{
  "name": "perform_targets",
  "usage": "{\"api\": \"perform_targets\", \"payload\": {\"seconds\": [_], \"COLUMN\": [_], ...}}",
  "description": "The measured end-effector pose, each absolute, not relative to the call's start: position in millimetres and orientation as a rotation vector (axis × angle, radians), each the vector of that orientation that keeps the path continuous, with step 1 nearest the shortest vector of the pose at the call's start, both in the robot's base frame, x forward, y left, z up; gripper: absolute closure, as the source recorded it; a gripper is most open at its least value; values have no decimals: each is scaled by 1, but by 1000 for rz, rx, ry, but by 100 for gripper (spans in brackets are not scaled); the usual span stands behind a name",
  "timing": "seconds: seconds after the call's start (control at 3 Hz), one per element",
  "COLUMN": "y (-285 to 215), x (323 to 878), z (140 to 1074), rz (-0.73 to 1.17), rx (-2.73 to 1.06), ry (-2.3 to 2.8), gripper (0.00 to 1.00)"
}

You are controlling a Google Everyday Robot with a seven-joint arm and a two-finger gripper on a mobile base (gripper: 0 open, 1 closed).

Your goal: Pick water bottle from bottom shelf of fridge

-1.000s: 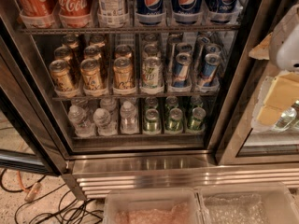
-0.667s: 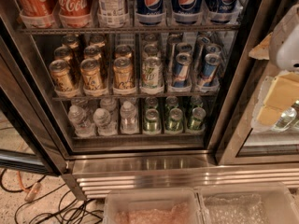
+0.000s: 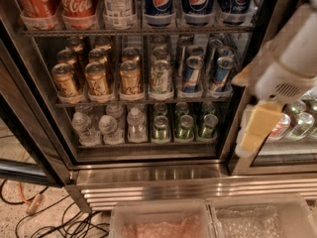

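Observation:
The fridge (image 3: 148, 175) stands open, with a steel frame and a ribbed base grille. On its bottom shelf (image 3: 124, 145), several small clear water bottles (image 3: 108, 128) with white caps stand in the left lanes. Green cans (image 3: 185, 126) stand in the right lanes. My gripper (image 3: 255, 130), with a yellowish pad on a white arm, hangs at the right in front of the fridge's right frame. It is level with the bottom shelf, to the right of the green cans and well apart from the water bottles. It holds nothing that I can see.
Gold cans (image 3: 96, 78) and slim cans fill the middle rack; cola (image 3: 74, 4) and Pepsi cans (image 3: 195, 1) stand above. A neighbouring cooler (image 3: 297, 125) with cans is at the right. Two clear bins (image 3: 158, 222) sit below, cables (image 3: 49, 222) lie on the floor, and the open door (image 3: 20, 165) is at the left.
My gripper and arm have moved left and down, from over the neighbouring cooler to in front of the fridge's right frame. Nothing on the shelves has moved.

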State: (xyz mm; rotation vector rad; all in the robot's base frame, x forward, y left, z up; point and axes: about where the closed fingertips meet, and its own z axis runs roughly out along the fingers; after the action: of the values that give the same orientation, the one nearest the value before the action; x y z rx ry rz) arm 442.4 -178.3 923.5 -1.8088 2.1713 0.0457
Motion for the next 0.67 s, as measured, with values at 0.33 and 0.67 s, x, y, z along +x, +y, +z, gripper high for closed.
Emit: {"api": "perform_targets", "payload": {"seconds": [0.33, 0.67], "y": [-179, -178], "x": [436, 435], "z": [913, 912], "rz": [56, 33], "rx": [-1825, -1823], "ry": [2190, 2186], "gripper": [0, 0]}}
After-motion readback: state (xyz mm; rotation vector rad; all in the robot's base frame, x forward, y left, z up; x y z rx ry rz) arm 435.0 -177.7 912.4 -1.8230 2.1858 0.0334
